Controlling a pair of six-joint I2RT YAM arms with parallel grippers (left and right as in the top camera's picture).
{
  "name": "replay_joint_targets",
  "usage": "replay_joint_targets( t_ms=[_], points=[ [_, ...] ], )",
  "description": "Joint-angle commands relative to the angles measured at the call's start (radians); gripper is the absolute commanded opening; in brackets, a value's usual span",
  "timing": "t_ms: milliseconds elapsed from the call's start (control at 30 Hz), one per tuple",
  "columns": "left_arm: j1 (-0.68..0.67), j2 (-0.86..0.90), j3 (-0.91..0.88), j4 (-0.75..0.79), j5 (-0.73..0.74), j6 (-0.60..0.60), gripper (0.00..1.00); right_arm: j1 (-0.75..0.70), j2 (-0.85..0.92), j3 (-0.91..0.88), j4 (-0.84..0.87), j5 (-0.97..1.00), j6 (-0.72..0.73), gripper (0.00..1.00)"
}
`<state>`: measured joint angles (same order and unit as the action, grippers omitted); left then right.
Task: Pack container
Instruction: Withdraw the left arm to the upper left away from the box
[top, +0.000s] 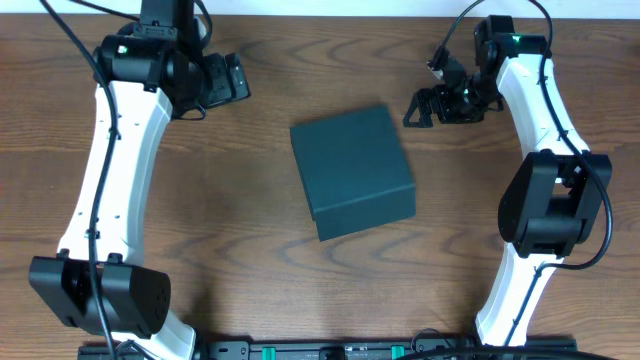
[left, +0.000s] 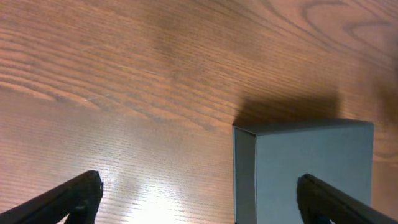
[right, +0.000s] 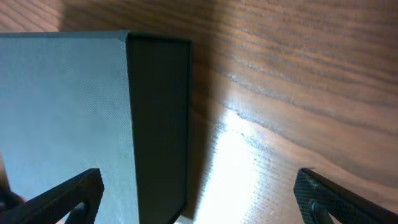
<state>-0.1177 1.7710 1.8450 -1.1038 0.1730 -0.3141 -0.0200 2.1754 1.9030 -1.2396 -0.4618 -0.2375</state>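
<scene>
Fingers on both sides stand wide apart and hold nothing: the left fingers frame bare wood and one corner of the box, the right fingers frame its side wall, and neither pair touches it. The container, a dark teal-grey square box with its lid lying flat and shut, sits on the middle of the worktop, between the two pairs and apart from both. Seen from overhead it is close to square, so it has no real long axis; its edges are turned a little off the worktop's edges. The right fingers hang near its far right corner, while the left fingers hang further out beyond its far left corner, so the right pair is the nearer one. In the right wrist view the box fills the left half, the edge between its top and a dark wall lying between the open fingers but toward the left-hand one; in the left wrist view its corner sits ahead and right of centre. Any move onto the box would, I judge, need each pair to travel inward toward the middle and square up to a wall or the lid's edge, the right with less way to go. What is inside cannot be told with the lid shut.
</scene>
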Motion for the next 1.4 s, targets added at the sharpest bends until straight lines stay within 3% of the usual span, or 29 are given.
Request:
replay_joint_targets(
  t_ms=[0, 233, 333, 533, 933, 1367],
  points=[
    [0.002, 0.007, 0.003, -0.007, -0.003, 0.005, 0.99, 0.009, -0.031, 0.017, -0.010, -0.010, 0.035, 0.99],
    [0.002, 0.007, 0.003, -0.007, -0.002, 0.006, 0.99, 0.007, -0.031, 0.017, -0.008, 0.043, 0.072, 0.99],
    [0.002, 0.007, 0.003, -0.007, -0.002, 0.005, 0.99, 0.008, -0.031, 0.017, -0.002, 0.258, 0.191, 0.99],
    [0.002, 0.007, 0.003, -0.006, -0.002, 0.005, 0.99, 0.043, -0.032, 0.017, -0.006, 0.607, 0.142, 0.99],
    [0.002, 0.007, 0.003, -0.007, -0.002, 0.005, 0.99, 0.146, -0.032, 0.017, 0.026, 0.605, 0.136, 0.99],
    [0.002, 0.007, 0.003, -0.007, -0.002, 0.005, 0.99, 0.151, -0.032, 0.017, 0.020, 0.604, 0.136, 0.99]
  ],
)
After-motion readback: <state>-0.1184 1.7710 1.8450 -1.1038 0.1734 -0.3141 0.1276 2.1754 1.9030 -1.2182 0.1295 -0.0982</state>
